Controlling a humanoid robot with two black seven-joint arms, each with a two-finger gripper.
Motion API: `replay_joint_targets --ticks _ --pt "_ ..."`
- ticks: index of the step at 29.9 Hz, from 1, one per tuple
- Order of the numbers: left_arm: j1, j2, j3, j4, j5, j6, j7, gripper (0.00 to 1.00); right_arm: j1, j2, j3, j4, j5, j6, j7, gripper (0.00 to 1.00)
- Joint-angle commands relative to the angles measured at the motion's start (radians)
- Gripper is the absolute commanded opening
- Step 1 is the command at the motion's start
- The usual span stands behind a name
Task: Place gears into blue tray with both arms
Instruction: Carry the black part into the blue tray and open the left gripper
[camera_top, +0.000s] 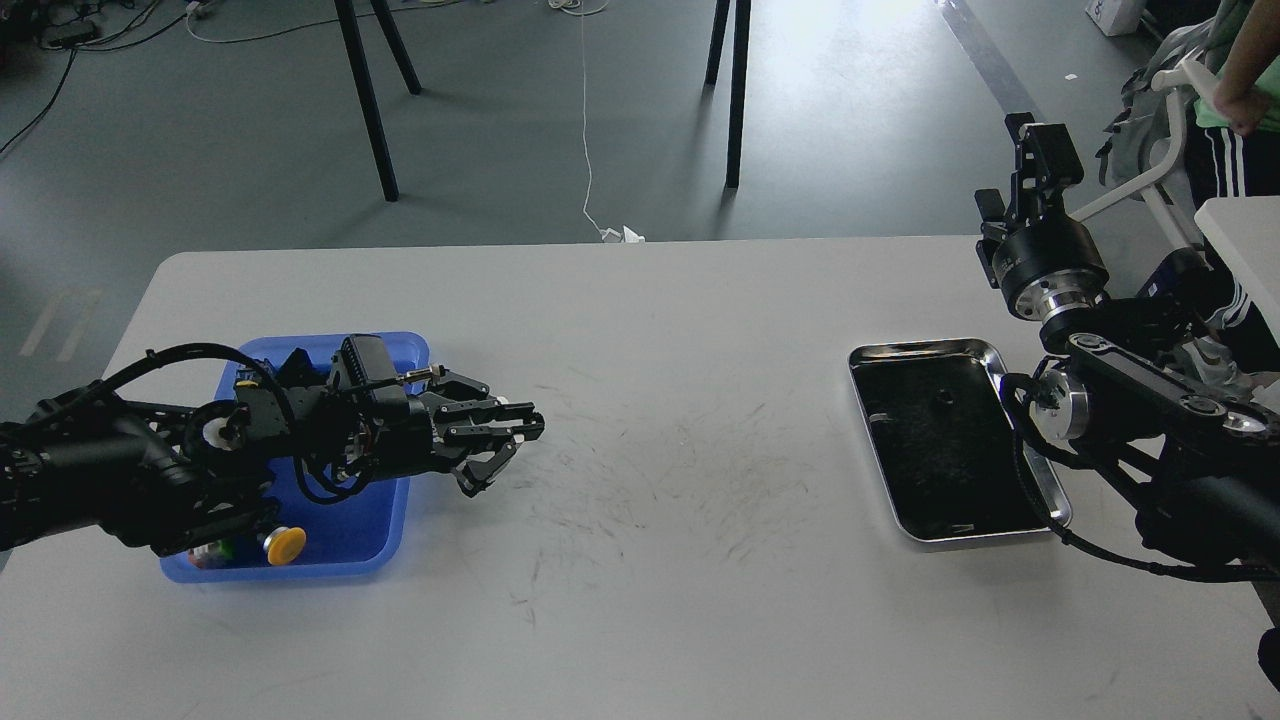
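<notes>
The blue tray (392, 352) lies at the table's left, and my left arm reaches across it from the left edge. My left gripper (528, 432) hovers just past the tray's right rim, its fingers pinched together on a tiny dark gear (538, 426) at their tips. Another small black gear (942, 400) lies in the steel tray (925, 347) on the right. My right gripper (1040, 150) is raised beyond the table's far right corner, its fingers spread open.
A yellow push-button (283, 543) and other coloured switches lie in the blue tray's near end. The white table (680, 560) shows scuff marks in the middle. Black stand legs (365, 100) and a person (1235, 90) are behind the table.
</notes>
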Motion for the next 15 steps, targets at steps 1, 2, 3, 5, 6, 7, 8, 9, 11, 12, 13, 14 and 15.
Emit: replay_joint_targets --ticks 1,2,3,5,6,7,8,9,11,12,13,14,15 --pt "-0.016 0.067 -0.002 -0.004 -0.003 0.0 0.0 0.18 0.001 0.004 0.0 0.0 0.0 0.0 0.0 0.95" --pt "-0.016 0.087 -0.004 -0.004 -0.007 0.0 0.0 0.18 0.001 0.004 0.0 0.0 0.0 0.0 0.0 0.95" --pt "-0.013 0.112 -0.01 -0.004 -0.009 0.0 0.0 0.18 0.001 0.004 -0.001 0.0 0.0 0.0 0.0 0.95" --pt "-0.004 0.145 -0.019 -0.004 -0.007 0.0 0.0 0.18 0.003 0.006 -0.001 0.0 -0.003 0.0 0.0 0.95" --pt "-0.003 0.165 -0.019 -0.006 -0.006 0.0 0.0 0.18 0.003 0.007 -0.001 0.0 -0.003 0.0 0.0 0.95" --pt "0.0 0.184 -0.019 -0.009 -0.007 0.0 0.0 0.18 0.003 0.01 -0.001 0.0 -0.005 0.0 0.0 0.95" --pt "0.002 0.201 -0.021 -0.007 -0.009 0.0 0.0 0.18 0.003 0.01 -0.001 0.0 -0.005 0.0 0.0 0.95" --pt "0.005 0.222 -0.021 -0.007 -0.009 0.0 0.0 0.18 0.003 0.012 -0.001 0.0 -0.005 0.0 0.0 0.95" --pt "0.023 0.254 -0.021 -0.007 -0.009 0.0 0.0 0.19 0.003 0.012 -0.001 0.0 -0.006 0.0 0.0 0.95" --pt "0.033 0.265 -0.021 -0.007 -0.009 0.0 0.0 0.19 0.003 0.012 -0.001 0.0 -0.008 0.0 0.0 0.95" --pt "0.036 0.273 -0.021 -0.009 -0.009 0.0 0.0 0.19 0.004 0.012 -0.001 0.0 -0.008 0.0 0.0 0.95" --pt "0.04 0.279 -0.021 -0.01 -0.009 0.0 0.0 0.19 0.004 0.012 -0.001 0.0 -0.008 0.0 0.0 0.95" --pt "0.048 0.288 -0.021 -0.007 -0.009 0.0 0.0 0.19 0.006 0.012 -0.001 0.0 -0.008 0.0 0.0 0.95"
